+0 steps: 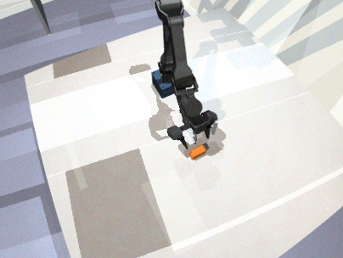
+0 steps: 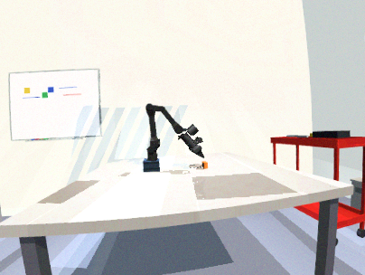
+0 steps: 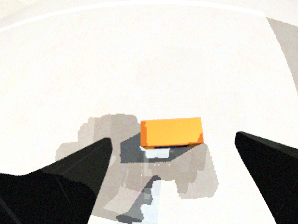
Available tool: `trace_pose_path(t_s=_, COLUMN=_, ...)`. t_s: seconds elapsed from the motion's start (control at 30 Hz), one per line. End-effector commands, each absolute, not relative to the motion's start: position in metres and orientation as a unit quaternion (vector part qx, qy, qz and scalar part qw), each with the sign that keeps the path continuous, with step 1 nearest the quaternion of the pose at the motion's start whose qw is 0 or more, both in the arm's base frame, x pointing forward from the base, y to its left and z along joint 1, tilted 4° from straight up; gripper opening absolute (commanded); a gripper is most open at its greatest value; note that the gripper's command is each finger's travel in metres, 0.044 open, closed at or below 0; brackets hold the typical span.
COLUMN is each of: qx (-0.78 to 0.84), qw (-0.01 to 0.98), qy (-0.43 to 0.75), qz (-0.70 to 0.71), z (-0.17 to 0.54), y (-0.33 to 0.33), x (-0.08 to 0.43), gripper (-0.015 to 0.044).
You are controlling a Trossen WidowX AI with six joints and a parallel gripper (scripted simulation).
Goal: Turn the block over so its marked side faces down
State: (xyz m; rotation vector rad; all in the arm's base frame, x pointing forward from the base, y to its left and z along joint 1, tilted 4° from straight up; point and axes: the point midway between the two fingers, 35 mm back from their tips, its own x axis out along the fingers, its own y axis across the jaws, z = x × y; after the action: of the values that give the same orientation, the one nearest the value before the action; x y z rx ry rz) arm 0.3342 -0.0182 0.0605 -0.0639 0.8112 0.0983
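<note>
orange block rests flat, open tool above it, ends facing the fingers

the block lies on the surface, out in front of the arm. upper face: plain orange. a thin dark strip shows low along the long side nearest the arm; from where i stand i cannot confirm that it is the mark, nor whether the marked side is fully down.

the tool is wide open with nothing held. its fingertips stand above the surface, apart from the block, one toward each end. principal finding: the block's long axis runs roughly parallel to the line between the fingers, so a straight close would, in my judgement, meet the short ends. the block sits below the fingertips and a little farther from the base.

there is one arm only, reaching out and down from that base. assessment: the turn may be largely done. if the mark proves to be on the near side, a further roll about the long axis is called for; otherwise, keep the tool clear.
</note>
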Motion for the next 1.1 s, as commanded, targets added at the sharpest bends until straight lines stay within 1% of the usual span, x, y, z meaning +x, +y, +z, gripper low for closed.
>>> trace_pose_path(t_s=0.0, qx=-0.035, qw=0.912, qy=0.405, qz=0.047, z=0.065, y=-0.018, x=0.332, gripper=0.044)
trace_pose_path(t_s=0.3, qx=-0.033, qw=0.843, qy=0.536, qz=0.041, z=0.078, y=-0.018, x=0.358, gripper=0.044)
trace_pose_path(t_s=0.6, qx=-0.045, qw=0.747, qy=0.662, qz=0.034, z=0.101, y=-0.015, x=0.367, gripper=0.044)
trace_pose_path(t_s=0.83, qx=-0.046, qw=0.739, qy=0.671, qz=0.034, z=0.103, y=-0.014, x=0.366, gripper=0.044)
trace_pose_path(t_s=0.97, qx=-0.046, qw=0.739, qy=0.671, qz=0.033, z=0.07, y=-0.015, x=0.37, gripper=0.044)
trace_pose_path(t_s=1.07, qx=-0.046, qw=0.739, qy=0.671, qz=0.034, z=0.068, y=-0.015, x=0.37, gripper=0.044)
